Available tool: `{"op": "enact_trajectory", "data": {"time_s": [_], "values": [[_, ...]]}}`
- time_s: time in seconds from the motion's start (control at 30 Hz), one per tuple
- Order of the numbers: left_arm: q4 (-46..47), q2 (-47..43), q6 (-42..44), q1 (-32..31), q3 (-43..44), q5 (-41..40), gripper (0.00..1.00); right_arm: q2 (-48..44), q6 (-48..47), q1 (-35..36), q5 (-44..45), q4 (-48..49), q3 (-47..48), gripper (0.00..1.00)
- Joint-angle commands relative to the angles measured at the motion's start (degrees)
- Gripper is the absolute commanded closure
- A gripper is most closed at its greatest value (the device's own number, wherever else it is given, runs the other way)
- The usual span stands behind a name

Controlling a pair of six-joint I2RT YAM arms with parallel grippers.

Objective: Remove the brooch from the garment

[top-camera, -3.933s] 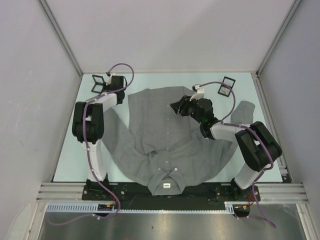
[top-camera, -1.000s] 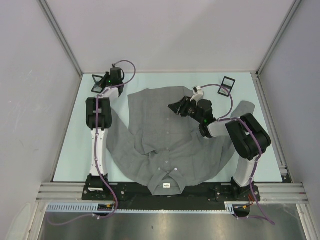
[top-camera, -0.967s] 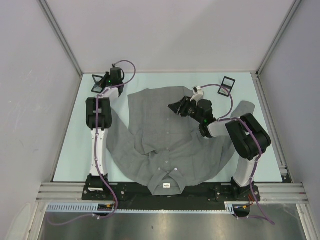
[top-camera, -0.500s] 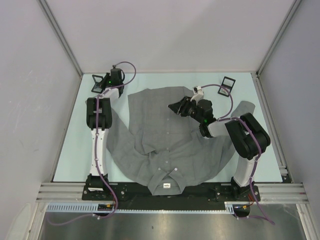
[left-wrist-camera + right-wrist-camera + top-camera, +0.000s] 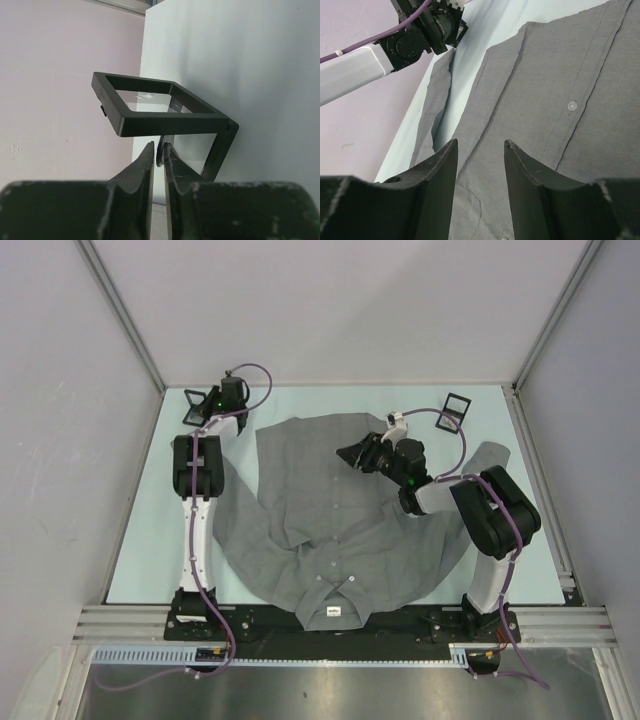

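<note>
No brooch shows on the shirt [image 5: 330, 510]; left hand [image 5: 158, 147], barely parted at the box [image 5: 170, 120], flanks a small dark piece [image 5: 159, 155], grip unclear; right hand [image 5: 479, 145] open, empty.

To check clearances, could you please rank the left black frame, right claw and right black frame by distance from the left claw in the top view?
1. Left black frame, far-left corner, beside it.
2. Right claw, over the garment.
3. Right black frame, far-right corner.
</note>
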Motion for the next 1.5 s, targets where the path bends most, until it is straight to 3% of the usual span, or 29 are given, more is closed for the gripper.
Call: {"op": "enact_trajectory", "data": {"time_s": [0.0, 0.83, 1.2, 1.47], "values": [[0.3, -0.5, 0.4, 0.4, 0.6, 0.8, 0.82, 0.5, 0.5, -0.4, -0.7, 2.8, 1.6, 0.54], [-5.0, -7.4, -10.2, 1.2, -2.5, 2.7, 0.7, 2.0, 2.1, -0.3, -1.2, 5.0, 1.6, 0.54], [-12.9, -9.7, -17.6, 1.1, -2.2, 6.4, 0.54, 2.6, 2.8, -0.3, -1.4, 5.7, 1.8, 0.54], [-17.8, -18.9, -24.6, -1.4, -4.9, 10.2, 0.41, 2.1, 0.0, 0.8, -0.7, 2.2, 3.6, 0.54]]}}
